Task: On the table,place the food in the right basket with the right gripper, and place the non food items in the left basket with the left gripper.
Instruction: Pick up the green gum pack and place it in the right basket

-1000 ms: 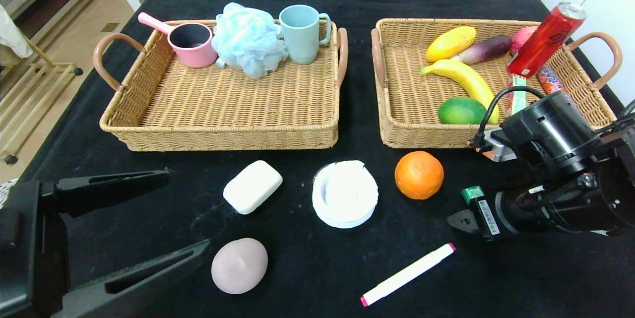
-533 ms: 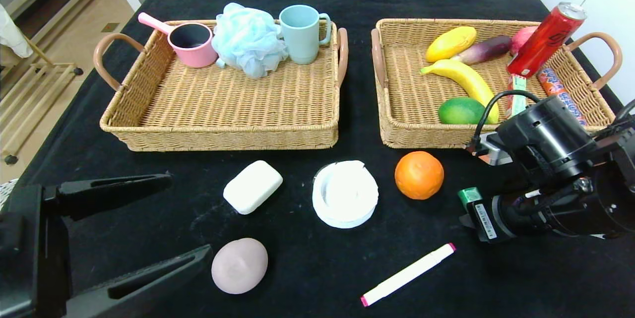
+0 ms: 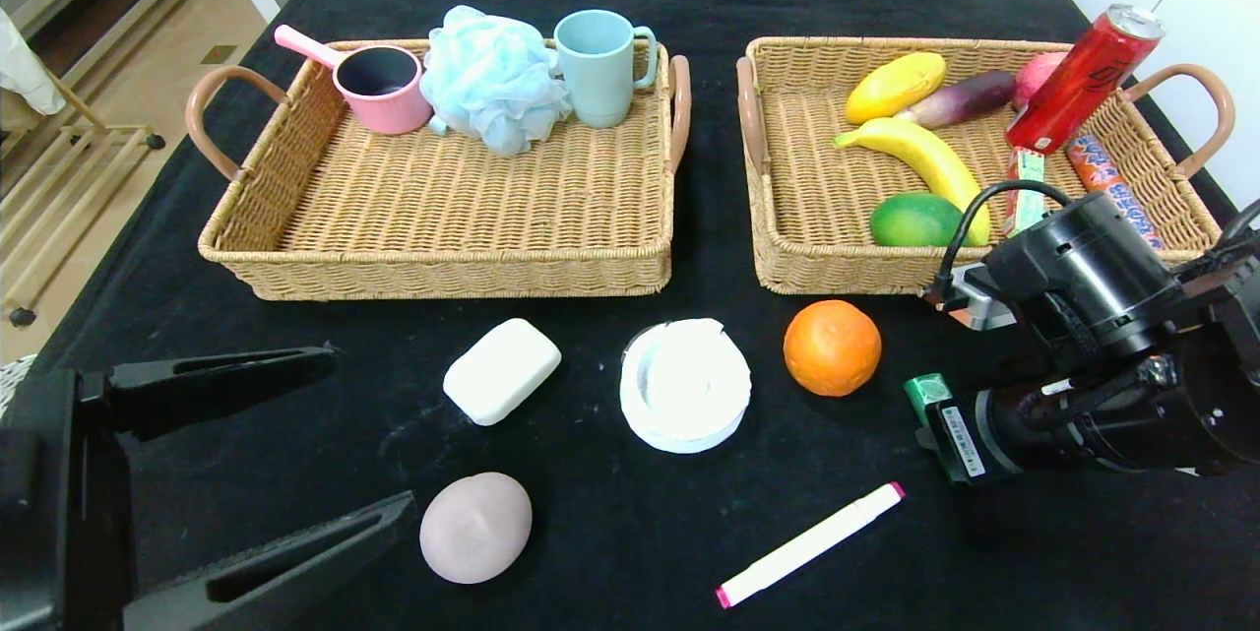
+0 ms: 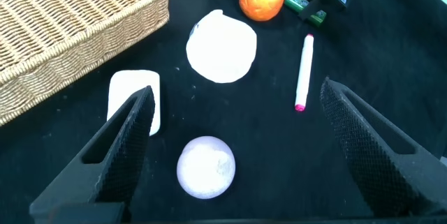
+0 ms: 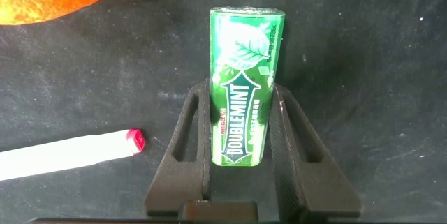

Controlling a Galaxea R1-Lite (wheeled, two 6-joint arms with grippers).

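Woven wicker baskets [image 3: 443, 218], matt cloth [image 3: 610, 513]

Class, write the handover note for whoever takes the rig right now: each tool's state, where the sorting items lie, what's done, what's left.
Right tool: shut on the gum pack, low over the table.
Left tool: open, parked near left.
On the cloth: orange, pink lump, soap bar, white disc, marker.
Done: gum gripped.
Left: gum, orange, lump to right basket; bar, disc, marker to left basket.
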